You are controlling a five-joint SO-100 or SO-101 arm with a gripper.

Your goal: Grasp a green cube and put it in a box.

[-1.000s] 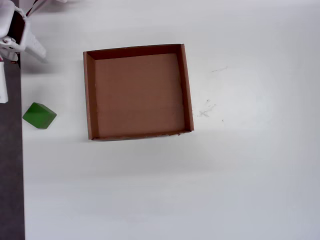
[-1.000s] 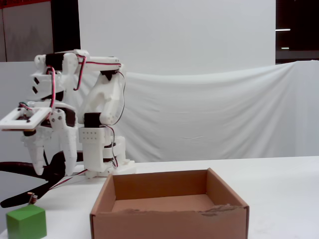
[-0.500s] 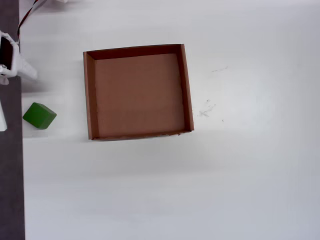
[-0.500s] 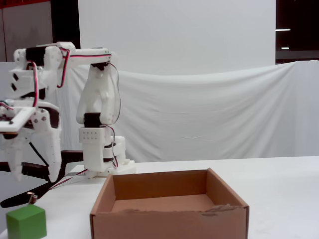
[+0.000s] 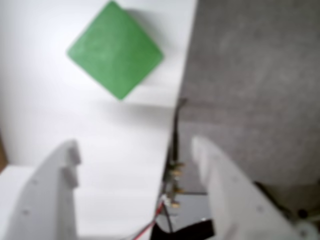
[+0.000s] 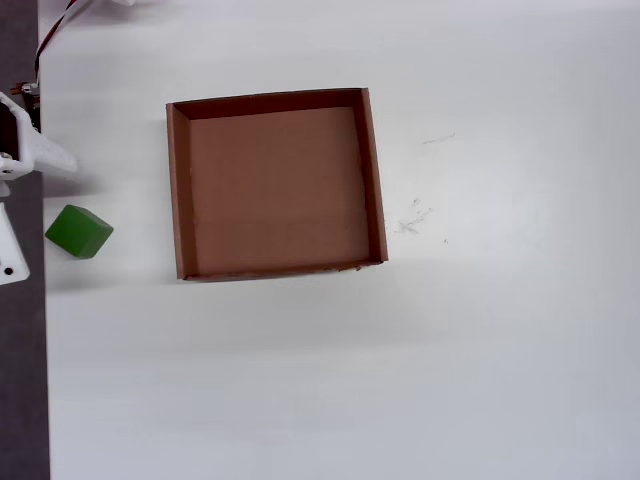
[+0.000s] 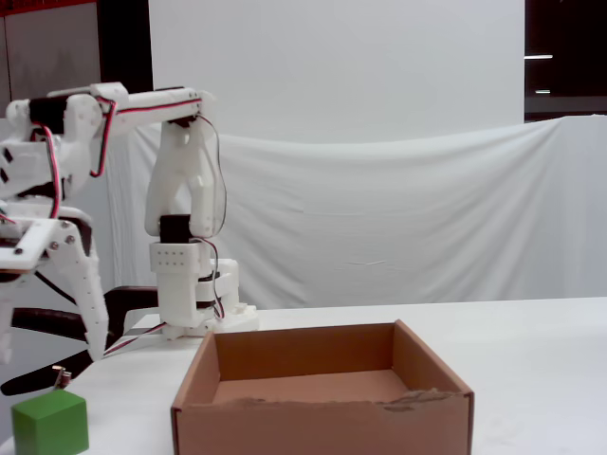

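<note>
Gripper (image 5: 135, 150) part open, hanging above the small bright-green cube (image 6: 79, 231)!
Cube sits at the white bench's (image 6: 400, 380) left edge, left of the brown cardboard box (image 6: 180, 190); looks light, rigid — pinch two opposite flat faces.

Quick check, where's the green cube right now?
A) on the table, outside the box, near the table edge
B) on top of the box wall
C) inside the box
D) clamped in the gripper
A: in the overhead view the green cube sits on the table apart from the box, near the edge, and the open gripper holds nothing.
</note>
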